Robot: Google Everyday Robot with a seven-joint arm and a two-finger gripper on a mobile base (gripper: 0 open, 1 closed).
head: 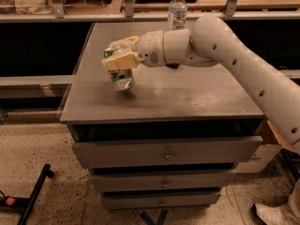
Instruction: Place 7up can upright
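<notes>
**Can gripped over the left side**

The gripper (119, 60) is clamped on the 7up can (123, 78), roughly upright above the left of the tabletop (187, 97). Fingers hide its upper half, and I can't tell whether its base touches. The water bottle (177, 11) stands far back.

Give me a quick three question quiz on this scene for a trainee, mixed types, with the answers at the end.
1. True or false: the gripper, above the cabinet top, is shut on the 7up can.
2. Where does the water bottle stand? A) beyond the arm, near the top's far edge B) in a drawer C) on the floor
3. How many drawer fronts show below the top?
Key: 1 true; 2 A; 3 three.
</notes>
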